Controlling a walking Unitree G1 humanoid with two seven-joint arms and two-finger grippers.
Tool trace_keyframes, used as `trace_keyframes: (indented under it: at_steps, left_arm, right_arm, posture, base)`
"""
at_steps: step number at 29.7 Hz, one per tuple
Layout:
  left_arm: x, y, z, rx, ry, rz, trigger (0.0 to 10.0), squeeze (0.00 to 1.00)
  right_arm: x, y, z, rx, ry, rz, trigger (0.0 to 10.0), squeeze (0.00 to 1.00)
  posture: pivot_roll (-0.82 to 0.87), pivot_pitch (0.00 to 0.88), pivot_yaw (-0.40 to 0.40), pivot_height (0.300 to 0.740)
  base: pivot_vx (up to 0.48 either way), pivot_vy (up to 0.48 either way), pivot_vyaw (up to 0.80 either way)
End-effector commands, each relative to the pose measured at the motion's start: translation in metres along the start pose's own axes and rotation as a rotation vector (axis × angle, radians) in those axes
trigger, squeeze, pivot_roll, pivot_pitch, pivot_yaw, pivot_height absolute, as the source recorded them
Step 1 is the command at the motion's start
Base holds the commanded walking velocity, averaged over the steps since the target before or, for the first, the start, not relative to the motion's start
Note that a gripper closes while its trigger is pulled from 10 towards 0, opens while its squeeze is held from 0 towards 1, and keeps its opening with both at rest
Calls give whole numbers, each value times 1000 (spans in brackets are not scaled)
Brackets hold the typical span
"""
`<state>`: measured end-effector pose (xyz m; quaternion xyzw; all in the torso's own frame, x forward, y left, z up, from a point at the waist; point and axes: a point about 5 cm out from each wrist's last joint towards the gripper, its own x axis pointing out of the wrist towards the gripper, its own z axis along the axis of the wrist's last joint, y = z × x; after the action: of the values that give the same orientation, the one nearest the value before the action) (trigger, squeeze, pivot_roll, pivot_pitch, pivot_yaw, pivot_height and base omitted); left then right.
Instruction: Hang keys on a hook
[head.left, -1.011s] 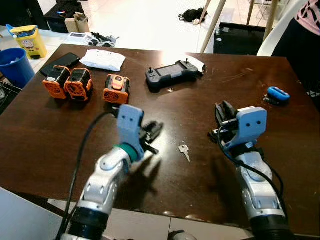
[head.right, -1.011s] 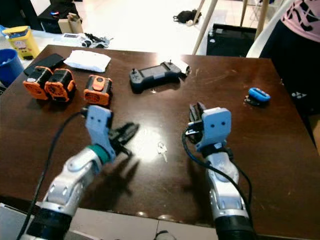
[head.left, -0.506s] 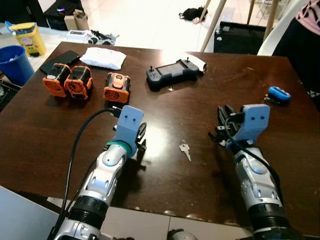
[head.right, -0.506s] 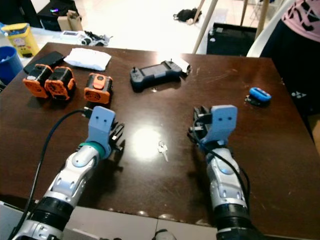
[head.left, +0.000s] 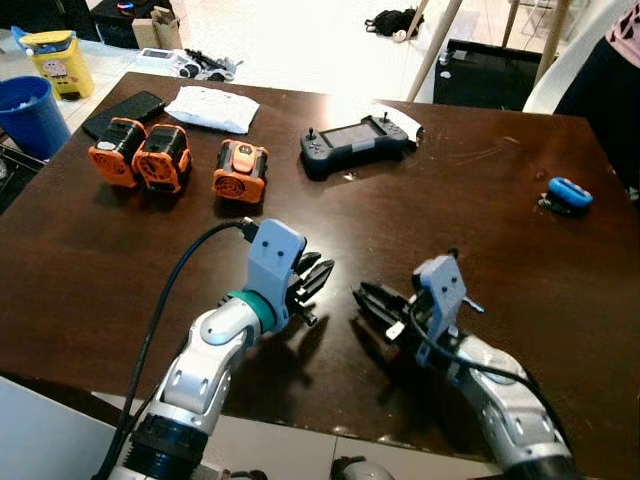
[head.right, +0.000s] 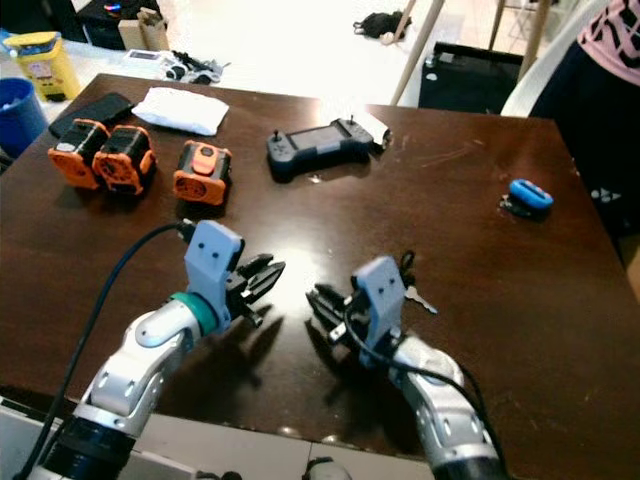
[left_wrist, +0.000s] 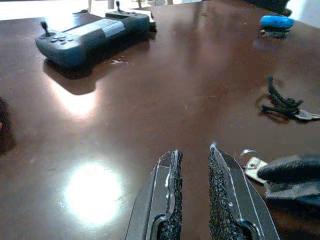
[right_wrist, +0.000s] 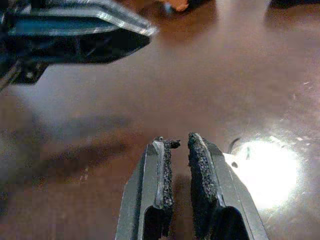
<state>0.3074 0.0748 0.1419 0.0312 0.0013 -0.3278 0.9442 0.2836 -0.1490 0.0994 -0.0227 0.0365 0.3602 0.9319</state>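
Note:
A small silver key (left_wrist: 254, 167) lies flat on the dark brown table (head.left: 60, 260), right by the tip of my right gripper (head.left: 362, 297). The key also glints in a patch of glare (right_wrist: 240, 156) beside the right fingers. A second key on a black cord (left_wrist: 282, 104) lies a little farther back, behind my right wrist (head.right: 420, 298). My right gripper is low over the table, pointing left, slightly open with nothing between its pads. My left gripper (head.left: 322, 277) points right at it, a short gap away, partly open and holding nothing. A blue oval object (head.left: 568, 192) sits at the table's far right.
A black game controller (head.left: 355, 148) lies at the back middle. Three orange battery packs (head.left: 238, 170), a white bag (head.left: 212, 108) and a black phone (head.left: 125, 110) occupy the back left. A blue bucket (head.left: 25, 115) stands off the left edge. A person (head.left: 610, 70) is at the right.
My right gripper has swung left and down over the small key, now pointing at the left gripper. The left gripper has turned only a little. The camera shifted slightly.

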Motion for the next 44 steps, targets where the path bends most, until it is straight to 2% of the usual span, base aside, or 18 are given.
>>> trace_keyframes:
  at_steps: [1,2,3,5,6,7,8,16,17,21,24,26,27,31,38,41,43,44]
  left_arm:
    - [1,-6,-2,-21,4,-35,10000,0]
    - [3,-8,-1,-22,1,-45,10000,0]
    - [3,-8,-1,-22,1,-45,10000,0]
    - [6,-11,0,-20,-2,-57,10000,0]
    - [6,-11,1,-19,0,-66,10000,0]
    - [6,-12,2,-18,3,-70,10000,0]
    - [6,-12,3,-16,6,-72,10000,0]
    - [6,-11,3,-12,9,-71,10000,0]
    - [5,-11,3,-11,11,-67,10000,0]
    - [4,-11,2,-12,14,-63,10000,0]
    - [2,-12,1,-16,17,-59,10000,0]
    - [2,-12,1,-16,17,-59,10000,0]
    - [1,-13,1,-18,17,-59,10000,0]
    - [0,-13,1,-22,17,-56,10000,0]
    - [-1,-12,0,-25,18,-55,10000,0]
    - [0,-13,0,-28,20,-59,10000,0]
    - [0,-13,0,-28,20,-59,10000,0]
    - [0,-13,0,-30,20,-63,10000,0]
  right_arm:
    - [-6,-3,-4,-40,20,-35,10000,0]
    - [-6,-10,-4,-62,19,-89,10000,0]
    - [-6,-10,-4,-62,19,-89,10000,0]
    - [-4,-26,-2,-93,13,-198,10000,0]
    - [-3,-31,2,-91,9,-219,10000,239]
    - [-3,-35,6,-91,2,-232,10000,882]
    - [-2,-37,11,-88,-15,-235,10000,1000]
    - [3,-39,21,-90,-52,-223,10000,1000]
    - [7,-40,25,-87,-58,-211,10000,0]
    - [12,-38,24,-82,-48,-184,10000,0]
    - [22,-30,16,-78,2,-96,10000,0]
    - [22,-30,16,-78,2,-96,10000,0]
    - [24,-24,10,-85,42,-45,10000,0]
    - [21,-15,-3,-114,112,17,10000,0]
    - [15,-11,-9,-125,133,23,10000,0]
    - [7,-8,-14,-111,124,-38,10000,0]
    - [7,-8,-14,-111,124,-38,10000,0]
    - [2,-9,-18,-101,124,-92,10000,0]
  posture:
    - [-152,122,50,740]
    - [-154,123,53,740]
    - [-154,123,53,740]
    - [-157,124,57,740]
    - [-159,126,63,740]
    - [-159,126,63,740]
    - [-159,127,67,740]
    - [-155,130,70,740]
    - [-149,135,71,740]
    - [-147,136,70,740]
    - [-138,146,70,740]
    - [-138,146,70,740]
    - [-132,150,68,740]
    - [-130,154,62,740]
    - [-132,155,62,740]
    - [-146,159,64,740]
    - [-146,159,64,740]
    - [-151,160,67,740]
  base:
    - [0,0,0]
    - [0,0,0]
    - [0,0,0]
    - [0,0,0]
    - [0,0,0]
    - [0,0,0]
    - [0,0,0]
    - [0,0,0]
    - [0,0,0]
    - [0,0,0]
    - [0,0,0]
    - [0,0,0]
    - [0,0,0]
    - [0,0,0]
    - [0,0,0]
    - [0,0,0]
    - [0,0,0]
    - [0,0,0]
